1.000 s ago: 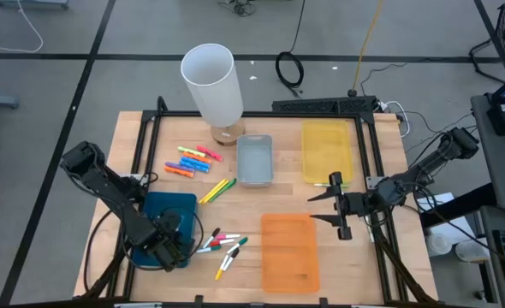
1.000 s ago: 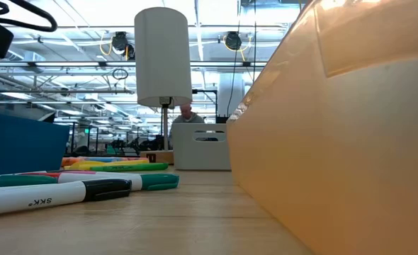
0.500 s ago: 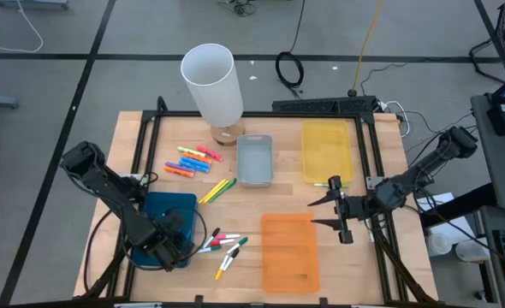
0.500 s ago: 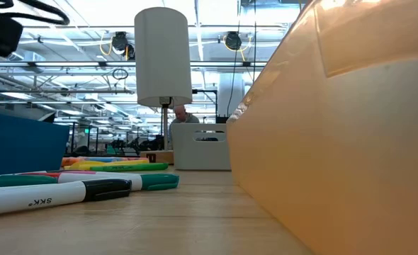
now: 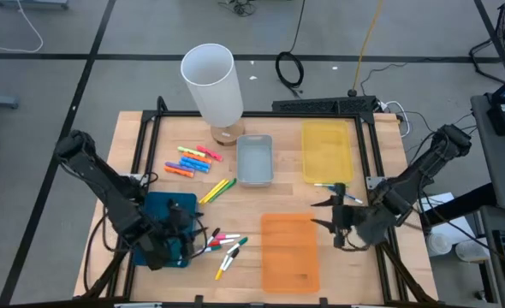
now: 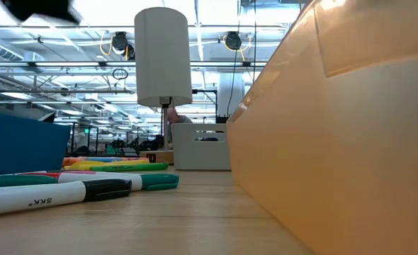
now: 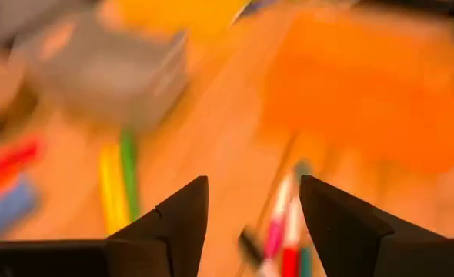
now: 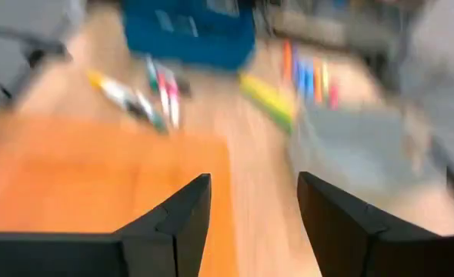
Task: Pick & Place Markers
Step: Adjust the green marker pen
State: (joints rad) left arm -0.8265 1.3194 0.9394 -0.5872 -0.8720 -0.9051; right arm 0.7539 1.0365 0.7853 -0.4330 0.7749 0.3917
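Note:
White-bodied markers with coloured caps point(image 5: 222, 244) lie loose on the table between the blue tray point(image 5: 160, 208) and the orange tray point(image 5: 289, 250); they also show in the low view point(image 6: 67, 188). A yellow and green pair point(image 5: 218, 190) and a neon group point(image 5: 193, 160) lie farther back. My left gripper point(image 5: 194, 236) hovers open at the blue tray's right edge, fingers toward the white-bodied markers point(image 7: 281, 231). My right gripper point(image 5: 319, 214) hangs open above the orange tray's far right corner point(image 8: 96, 169), holding nothing.
A grey tray point(image 5: 254, 158) and a yellow tray point(image 5: 327, 150) sit at the far side. The tall white cylinder point(image 5: 211, 81) stands on its base behind the neon markers. In the low view the orange tray's wall point(image 6: 336, 142) fills the right half.
My left gripper has moved up and a little toward the table's right, nearer the white-bodied markers. My right gripper has come down, over the orange tray's far corner. The markers have kept their places.

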